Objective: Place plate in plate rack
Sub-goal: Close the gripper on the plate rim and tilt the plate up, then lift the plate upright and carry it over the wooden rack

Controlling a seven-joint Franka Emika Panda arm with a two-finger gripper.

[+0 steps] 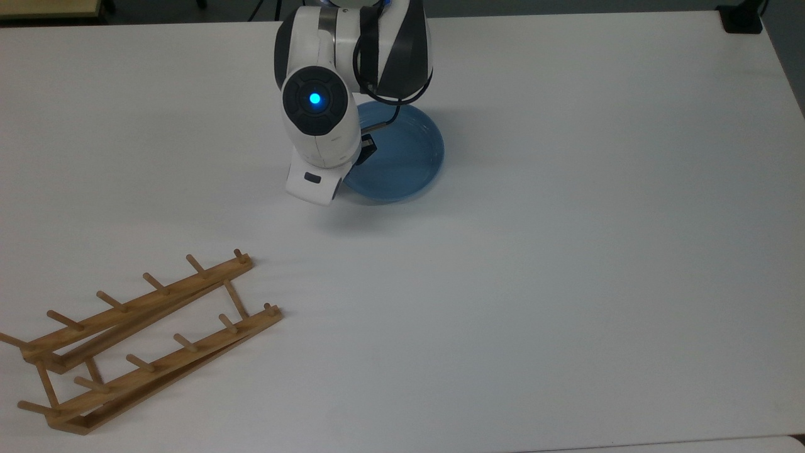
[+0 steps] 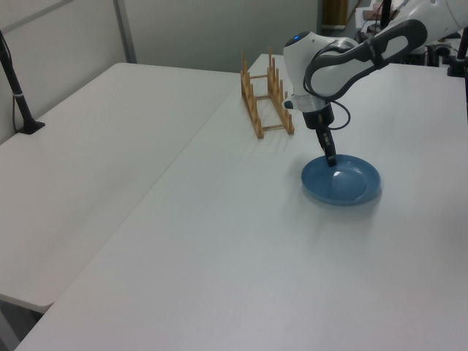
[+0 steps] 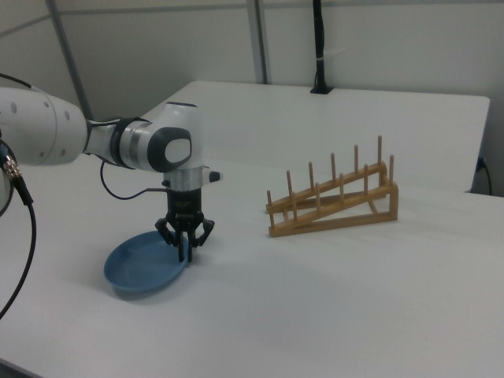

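The blue plate (image 1: pixel 402 163) lies on the white table (image 1: pixel 534 283), partly under my arm. My gripper (image 1: pixel 366 148) points down at the plate's rim on the top view's left, its fingers closed across that rim. The left view shows the gripper (image 2: pixel 330 161) on the far edge of the plate (image 2: pixel 344 183). From the right view, the gripper (image 3: pixel 184 250) pinches the near-right rim of the plate (image 3: pixel 142 272). The wooden plate rack (image 1: pixel 138 306) stands at the top view's lower left, apart from the plate (image 2: pixel 252 102) (image 3: pixel 339 211).
A black clamp base (image 1: pixel 742 19) sits at the table's far right corner in the top view. A black post (image 2: pixel 18 95) stands on the neighbouring table. Bare white tabletop lies between plate and rack.
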